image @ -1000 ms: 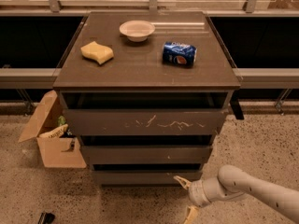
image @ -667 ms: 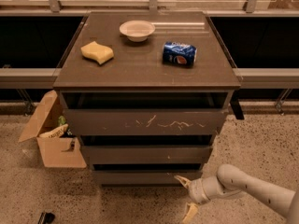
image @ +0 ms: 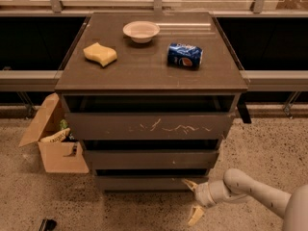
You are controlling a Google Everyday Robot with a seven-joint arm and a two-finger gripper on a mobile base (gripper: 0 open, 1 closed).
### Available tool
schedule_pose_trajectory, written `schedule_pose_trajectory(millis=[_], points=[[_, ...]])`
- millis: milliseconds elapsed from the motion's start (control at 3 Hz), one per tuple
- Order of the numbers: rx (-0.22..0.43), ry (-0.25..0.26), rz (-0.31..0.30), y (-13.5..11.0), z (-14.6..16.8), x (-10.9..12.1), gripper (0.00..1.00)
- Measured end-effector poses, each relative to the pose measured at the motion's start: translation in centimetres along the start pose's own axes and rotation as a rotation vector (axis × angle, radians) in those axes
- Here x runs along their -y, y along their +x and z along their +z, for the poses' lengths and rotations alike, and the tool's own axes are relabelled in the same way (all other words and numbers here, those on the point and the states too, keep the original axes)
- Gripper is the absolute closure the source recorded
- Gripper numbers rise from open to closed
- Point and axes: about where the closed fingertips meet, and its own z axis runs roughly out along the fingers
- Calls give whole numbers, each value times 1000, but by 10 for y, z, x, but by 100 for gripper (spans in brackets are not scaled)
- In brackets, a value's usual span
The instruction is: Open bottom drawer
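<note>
Little change vs 1 s ago: pale two-finger gripper [image: 192,199] still low at front-right of dark wooden cabinet [image: 144,76], fingers apart, upper tip by slim dark grey-brown wooden bottom drawer [image: 144,182]. Drawer looks shut, so pull prob. not begun.

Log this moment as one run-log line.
stage: pre-pull | gripper: open, at right end of bottom drawer | contact: cannot tell

Countertop [image: 144,76], bowl [image: 141,31], sponge [image: 100,54], can [image: 185,56], jaws near floor [image: 262,150]

Smooth pale-grey tubular arm [image: 255,192], white wrist [image: 208,194], cream-yellow jaws at the lower right.
</note>
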Motion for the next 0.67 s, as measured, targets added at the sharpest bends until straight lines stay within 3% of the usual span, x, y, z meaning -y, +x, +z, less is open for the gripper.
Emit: schedule_pose_trajectory(millis=[667], points=[[-88, 44, -1, 40, 13, 31, 0]])
